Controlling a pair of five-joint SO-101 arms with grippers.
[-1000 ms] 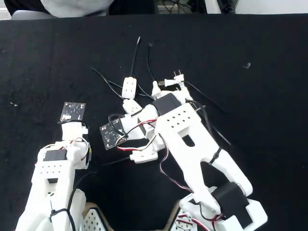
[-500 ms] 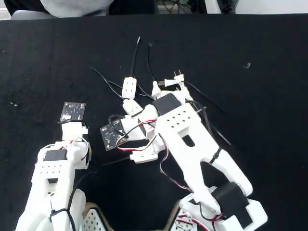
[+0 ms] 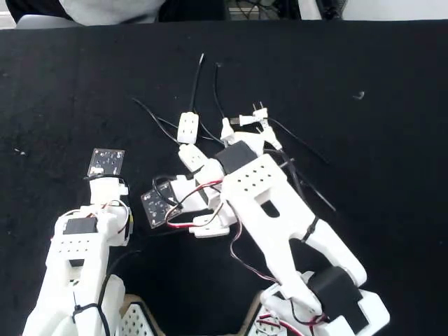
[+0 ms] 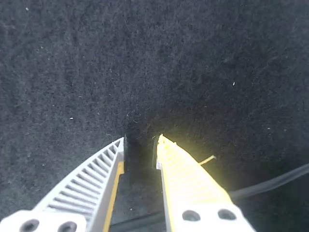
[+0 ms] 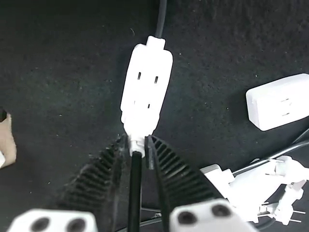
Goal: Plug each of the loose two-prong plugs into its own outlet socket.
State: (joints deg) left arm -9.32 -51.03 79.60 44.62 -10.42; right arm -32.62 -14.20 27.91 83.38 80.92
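My black table (image 3: 378, 70) has the work gathered near its middle. My right arm (image 3: 280, 217) reaches in from 5 o'clock toward the centre. My left arm (image 3: 77, 259) sits at 7 o'clock with the left pincer (image 4: 140, 141) a little apart over bare table and nothing between its fingers; I judge it is kept clear so the cords stay free.

The outlet block (image 5: 146, 82) lies at 12 o'clock of the right pincer (image 5: 136, 142). That pincer is clamped on a plug (image 5: 137, 129) butted against the block's near end, and the cord (image 5: 134, 183) runs back between the fingers. The grip is in line with the block, which lets me push straight in. I can't tell whether the plug is fully seated.

A second outlet block (image 5: 277, 101) waits at about 2 o'clock. A loose plug (image 3: 252, 117) lies at about 4 o'clock with its prongs bare.
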